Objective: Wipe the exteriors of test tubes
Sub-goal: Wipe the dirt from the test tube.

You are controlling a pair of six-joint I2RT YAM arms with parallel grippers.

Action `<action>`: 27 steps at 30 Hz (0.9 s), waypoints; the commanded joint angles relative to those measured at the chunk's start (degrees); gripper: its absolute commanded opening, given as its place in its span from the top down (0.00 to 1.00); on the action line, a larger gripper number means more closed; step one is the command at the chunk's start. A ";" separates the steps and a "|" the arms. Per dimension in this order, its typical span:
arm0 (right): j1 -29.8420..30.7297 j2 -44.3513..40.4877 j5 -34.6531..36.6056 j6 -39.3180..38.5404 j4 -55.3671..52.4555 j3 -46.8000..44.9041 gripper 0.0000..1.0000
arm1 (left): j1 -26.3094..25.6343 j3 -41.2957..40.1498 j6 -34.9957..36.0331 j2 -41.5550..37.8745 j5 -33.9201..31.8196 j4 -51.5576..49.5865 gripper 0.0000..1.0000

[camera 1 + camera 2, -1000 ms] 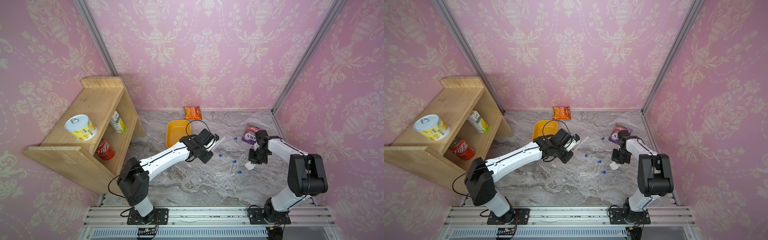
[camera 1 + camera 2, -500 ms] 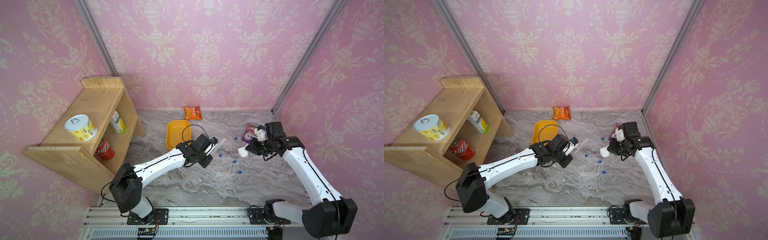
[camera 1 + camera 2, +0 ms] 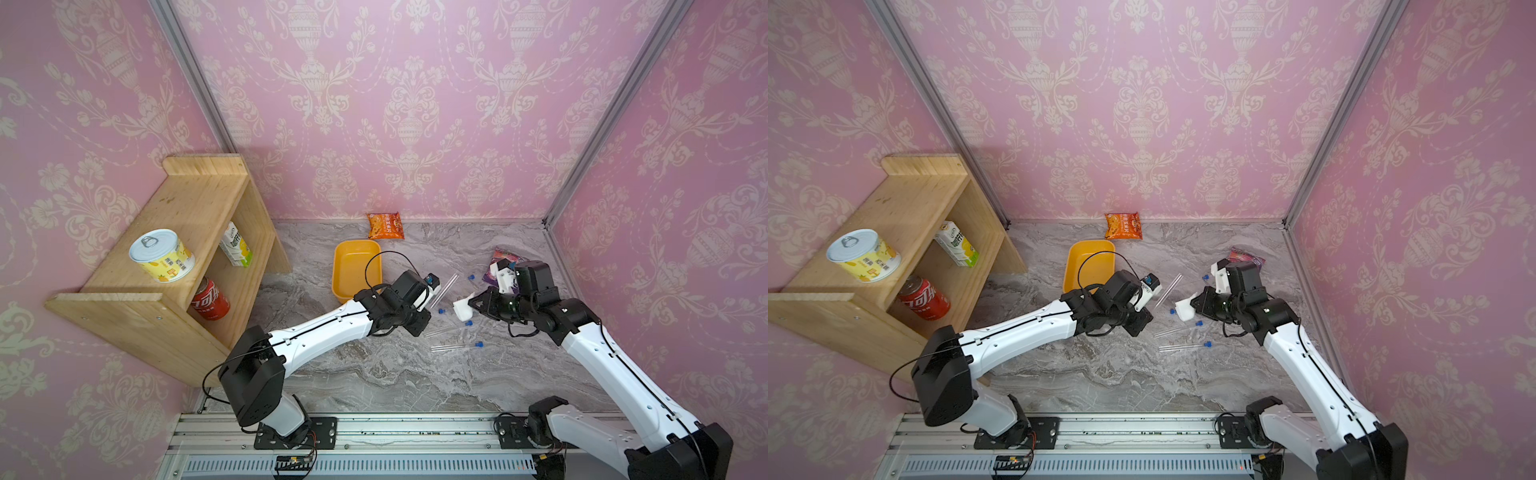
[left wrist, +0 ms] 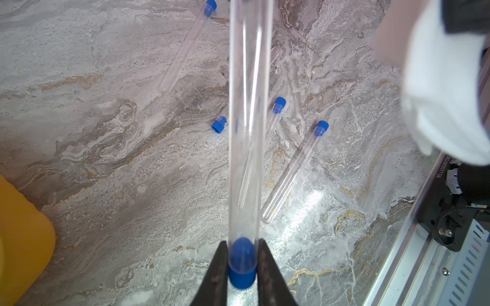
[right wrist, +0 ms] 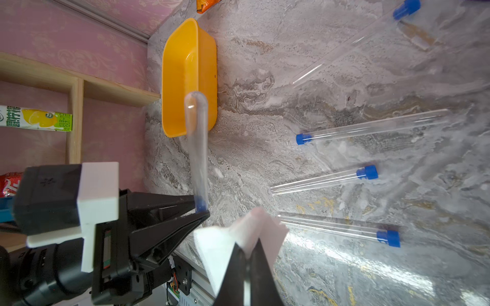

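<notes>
Right gripper (image 5: 248, 247), clamped on wipe (image 5: 217, 243), has swung left toward the tube (image 4: 246, 132); left gripper (image 4: 241, 254) stays clamped on its capped end.

Both top views are looking down from six o'clock over my whole desk (image 3: 395, 374); my wrist cameras are staring close, sharing the test tubes (image 4: 294, 173).

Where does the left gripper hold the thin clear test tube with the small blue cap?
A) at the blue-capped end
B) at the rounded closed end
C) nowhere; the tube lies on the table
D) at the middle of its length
A: in the left wrist view the left gripper presses its two black fingers on either side of the blue cap of the thin clear test tube.
</notes>
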 commanded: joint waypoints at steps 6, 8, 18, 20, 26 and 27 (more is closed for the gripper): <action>3.20 -2.99 1.98 5.97 12.25 -5.84 1.00 | -0.43 -1.05 -6.27 0.42 5.21 6.64 0.79; 3.66 -2.28 1.38 6.00 12.72 -6.02 1.00 | -0.43 -0.57 -6.67 1.21 5.82 6.51 0.79; 11.30 -0.61 14.74 -7.70 5.26 -0.64 1.00 | -0.44 1.19 -10.07 1.90 9.83 5.43 0.79; 12.32 -0.86 16.52 -9.79 4.69 -0.01 1.00 | -0.43 1.37 -10.37 1.71 10.45 4.82 0.79; 14.11 0.22 18.73 -14.48 3.69 1.31 1.00 | -0.43 2.17 -10.99 1.62 11.89 3.53 0.79; 14.33 0.47 18.96 -15.44 3.62 1.53 1.00 | -0.43 2.17 -11.11 1.49 12.15 3.38 0.79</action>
